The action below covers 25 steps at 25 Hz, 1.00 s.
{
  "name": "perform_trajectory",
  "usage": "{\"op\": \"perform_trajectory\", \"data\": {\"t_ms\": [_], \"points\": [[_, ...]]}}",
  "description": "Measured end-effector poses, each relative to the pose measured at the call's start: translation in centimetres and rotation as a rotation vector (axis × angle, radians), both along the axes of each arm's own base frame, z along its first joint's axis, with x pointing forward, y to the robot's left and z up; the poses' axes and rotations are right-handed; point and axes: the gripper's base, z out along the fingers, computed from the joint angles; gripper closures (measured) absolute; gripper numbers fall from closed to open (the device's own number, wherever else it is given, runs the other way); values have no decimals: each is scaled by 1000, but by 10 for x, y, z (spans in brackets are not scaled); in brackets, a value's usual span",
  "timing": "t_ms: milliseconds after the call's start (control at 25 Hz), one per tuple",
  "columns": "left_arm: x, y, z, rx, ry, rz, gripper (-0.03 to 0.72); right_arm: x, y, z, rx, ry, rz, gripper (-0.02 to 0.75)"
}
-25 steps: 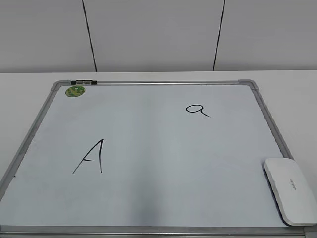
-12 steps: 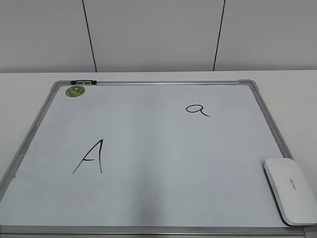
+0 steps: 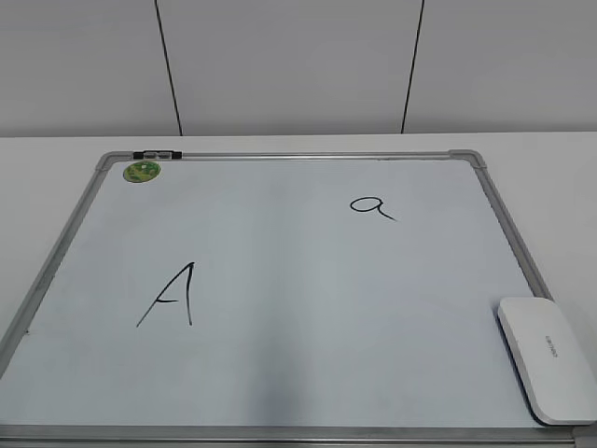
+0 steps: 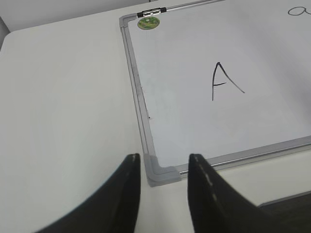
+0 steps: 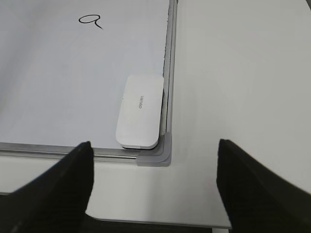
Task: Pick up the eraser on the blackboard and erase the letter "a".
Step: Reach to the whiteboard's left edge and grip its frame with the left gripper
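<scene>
The blackboard (image 3: 308, 280) is a white dry-erase board with a silver-grey frame, lying flat on the table. The eraser (image 3: 548, 357) is a flat white oblong at the board's near right corner; it also shows in the right wrist view (image 5: 140, 110). The letter "a" (image 3: 371, 206) is written at the upper right, also visible in the right wrist view (image 5: 91, 20). My right gripper (image 5: 154, 167) is open wide and empty, hovering before the board's near right corner. My left gripper (image 4: 164, 167) is open and empty above the near left corner cap (image 4: 163, 171). Neither gripper shows in the exterior view.
A capital "A" (image 3: 172, 296) is drawn at the board's lower left. A small round green disc (image 3: 142, 171) and a black clip (image 3: 156, 153) sit at the far left corner. White table (image 4: 63, 97) surrounds the board; its near edge (image 5: 160, 222) lies below the right gripper.
</scene>
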Motion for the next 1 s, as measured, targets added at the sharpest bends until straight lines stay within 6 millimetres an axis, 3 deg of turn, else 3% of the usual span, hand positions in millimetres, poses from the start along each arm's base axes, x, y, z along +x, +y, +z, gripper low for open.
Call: {"op": "perform_trajectory", "data": {"t_ms": [160, 400, 520, 800, 1000], "points": [[0, -3, 2, -31, -18, -18, 362, 0, 0, 0, 0, 0, 0, 151], [5, -2, 22, -61, -212, 0, 175, 0, 0, 0, 0, 0, 0, 151], [12, -2, 28, -69, -243, 9, 118, 0, 0, 0, 0, 0, 0, 152], [63, 1, 39, -85, -213, 36, 97, 0, 0, 0, 0, 0, 0, 152], [110, 1, 28, -82, -58, 57, 97, 0, 0, 0, 0, 0, 0, 151]]}}
